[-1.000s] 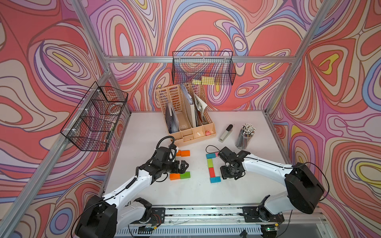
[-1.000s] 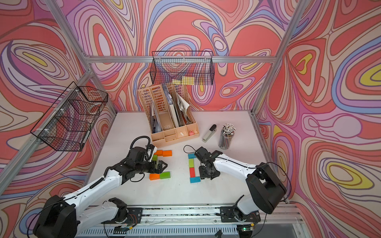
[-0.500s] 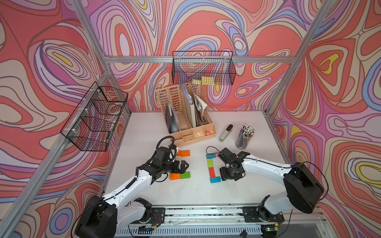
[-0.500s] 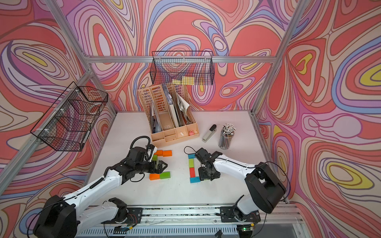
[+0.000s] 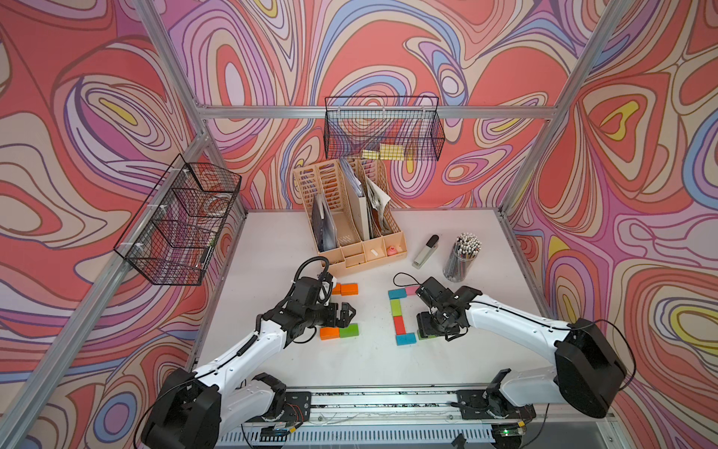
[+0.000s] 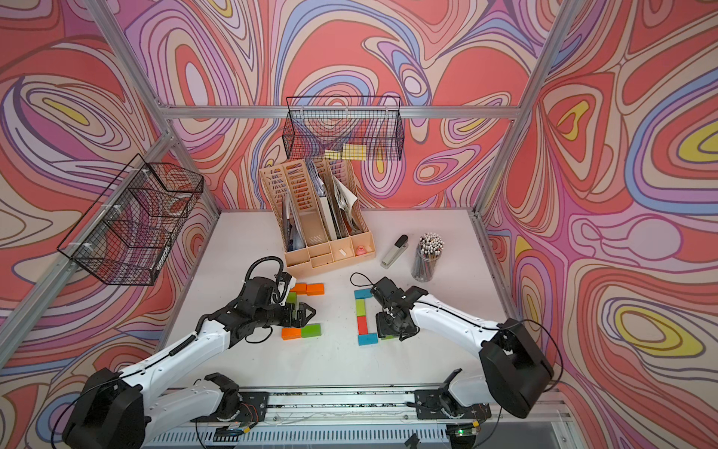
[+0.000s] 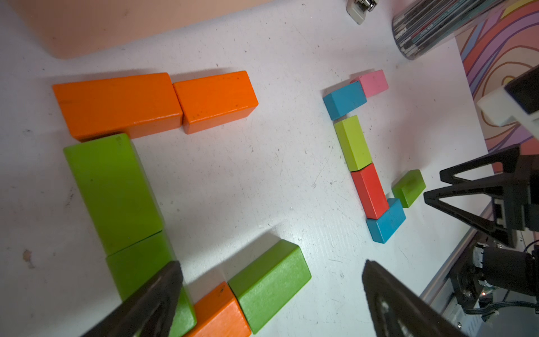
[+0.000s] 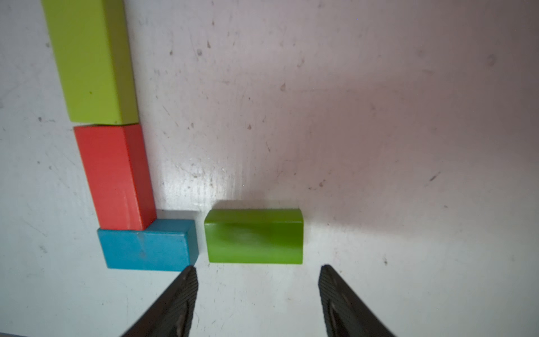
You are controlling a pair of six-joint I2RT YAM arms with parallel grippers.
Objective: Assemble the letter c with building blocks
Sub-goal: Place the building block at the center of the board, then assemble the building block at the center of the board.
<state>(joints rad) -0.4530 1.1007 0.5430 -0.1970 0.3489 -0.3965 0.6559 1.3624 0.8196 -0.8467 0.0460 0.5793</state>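
Right pincer [image 8: 256,271] hovered with jaws apart, holding nothing, above the small dark-green wooden block [image 8: 253,236], lying on the white worktop [image 8: 379,116] just beside the blue wooden block [image 8: 145,248] with a slim gap; best nudged flush and square. Left pincer [image 5: 344,312] gaped wide, empty.

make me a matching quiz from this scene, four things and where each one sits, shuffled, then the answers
1. pink block
2. red block
3. dark green block
4. stapler

A. beside the pencil cup
B. between the lime block and the near blue block
C. lying free in front of the right gripper, jaws open
D. against the far blue block

Pairs: 1-D, 2-B, 3-C, 4-A
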